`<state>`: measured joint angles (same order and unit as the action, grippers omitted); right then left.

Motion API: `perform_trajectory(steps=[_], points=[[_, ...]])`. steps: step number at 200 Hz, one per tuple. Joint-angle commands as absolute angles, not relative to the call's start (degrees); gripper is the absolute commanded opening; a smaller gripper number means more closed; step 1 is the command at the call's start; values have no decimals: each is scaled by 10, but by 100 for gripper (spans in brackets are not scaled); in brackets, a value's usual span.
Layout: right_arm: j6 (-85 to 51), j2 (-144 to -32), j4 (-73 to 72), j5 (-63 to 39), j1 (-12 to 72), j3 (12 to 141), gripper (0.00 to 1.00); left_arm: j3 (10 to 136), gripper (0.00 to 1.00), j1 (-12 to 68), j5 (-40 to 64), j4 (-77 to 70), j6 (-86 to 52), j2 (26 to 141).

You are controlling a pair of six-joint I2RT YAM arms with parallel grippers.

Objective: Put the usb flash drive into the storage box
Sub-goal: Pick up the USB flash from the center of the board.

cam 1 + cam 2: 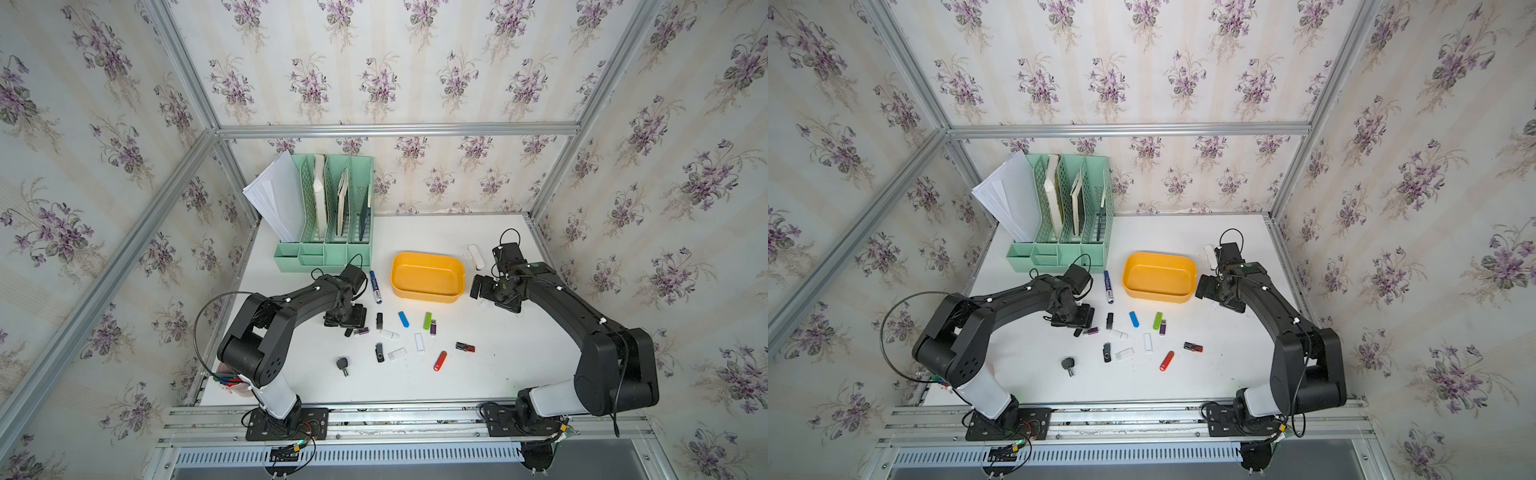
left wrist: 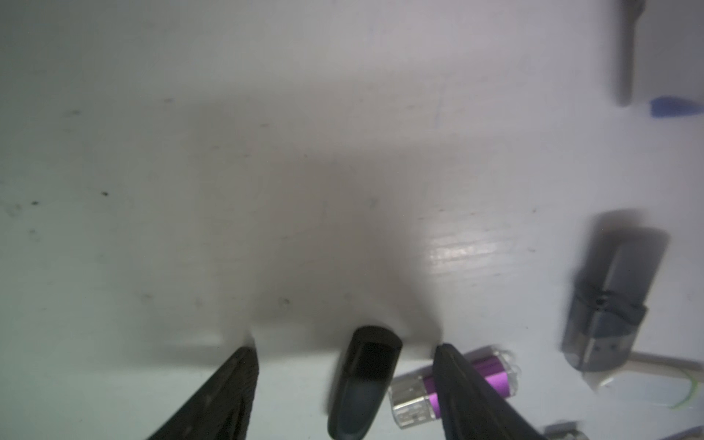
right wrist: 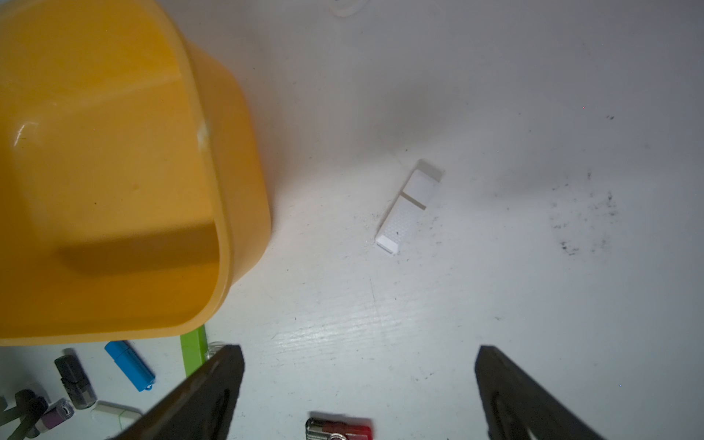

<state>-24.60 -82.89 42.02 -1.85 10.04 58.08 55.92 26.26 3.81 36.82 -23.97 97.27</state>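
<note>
The storage box (image 1: 427,275) is a shallow yellow-orange tub standing empty at mid-table in both top views. Several usb flash drives lie scattered in front of it. My left gripper (image 2: 344,348) is low over the table and open. A small black flash drive (image 2: 364,381) lies between its fingers, with a gap on each side. A purple flash drive (image 2: 491,371) lies partly under one finger. My right gripper (image 3: 358,348) hangs open and empty just right of the box (image 3: 114,171). A white flash drive (image 3: 409,207) lies on the table ahead of it.
A mint-green file organizer (image 1: 328,216) with papers stands at the back left. A blue marker (image 1: 375,286) lies left of the box. Blue (image 1: 403,319), green (image 1: 427,321), red (image 1: 440,360) and white (image 1: 419,343) drives lie mid-table. A white oblong object (image 1: 476,256) lies at the back right.
</note>
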Motion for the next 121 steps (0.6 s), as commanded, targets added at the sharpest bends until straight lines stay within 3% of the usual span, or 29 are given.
perform_trajectory(steps=[1,81,121], points=[[-244,-829,413,-20,98,574,100,560,74,262,34,380,-242,975],[-265,-840,408,-15,92,543,98,536,51,263,53,375,-242,966],[-265,-856,406,-11,83,539,98,527,46,264,53,382,-244,955]])
